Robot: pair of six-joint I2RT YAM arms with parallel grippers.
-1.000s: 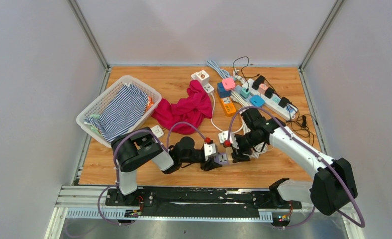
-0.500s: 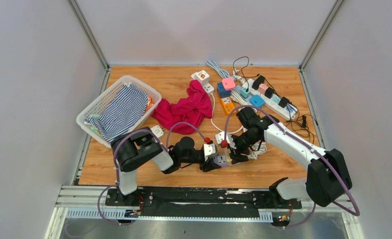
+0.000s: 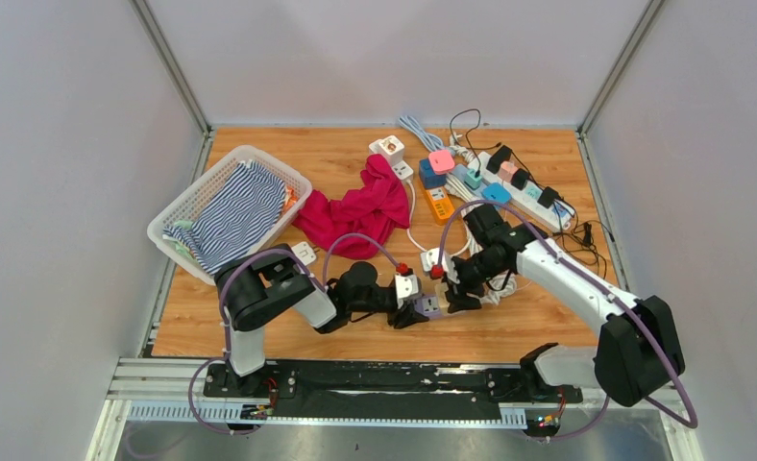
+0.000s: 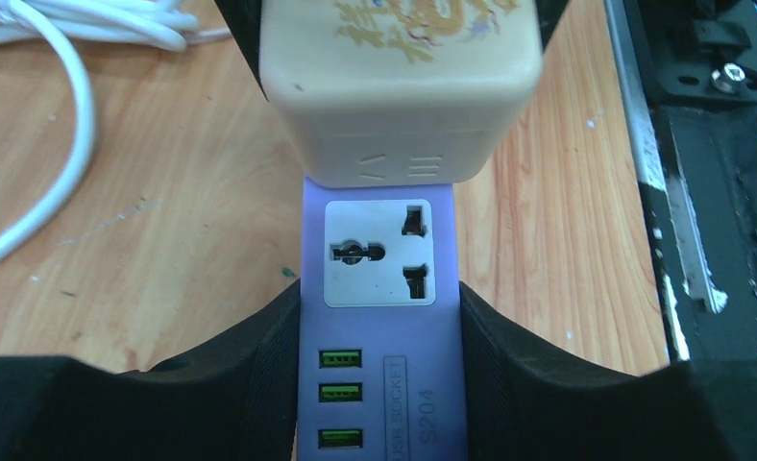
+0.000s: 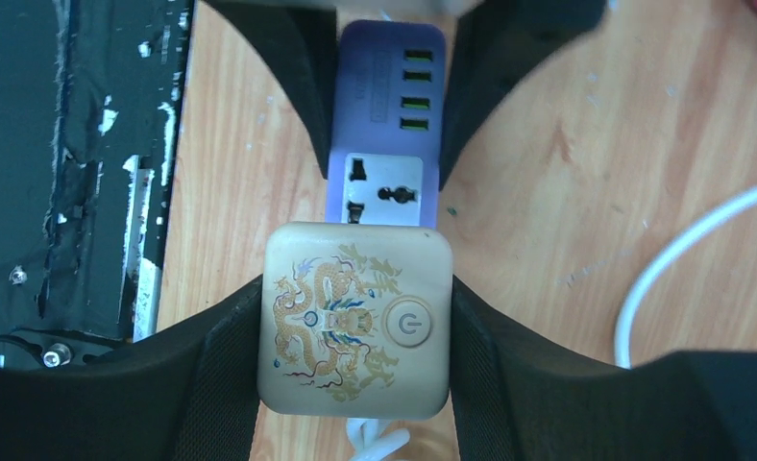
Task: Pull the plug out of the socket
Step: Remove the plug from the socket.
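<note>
- The plug – a cream cube with a dragon print and a power button on its top face – sat at one end of a purple socket strip, near the front middle of the bench.
- The right tool was clamped on two opposite sides of the cube. The left tool was clamped on the long sides of the strip, level with its green USB ports.
- Both looked like hard, smooth plastic: stiff, light and likely slippery. I judged the flat sides of the cube the best place to hold it, with a straight pull away from the socket face, because tilted pins would bind. The strip looked light enough to lift with the plug unless it was held down.
- The cube's own body hid the pins and the joint, so I could not tell whether it was fully seated or partly out.
- From above, the pair was too small to settle that.
- A white cord showed below the cube, cut off by the frame edge – whose cord it was, I could not say.
</note>
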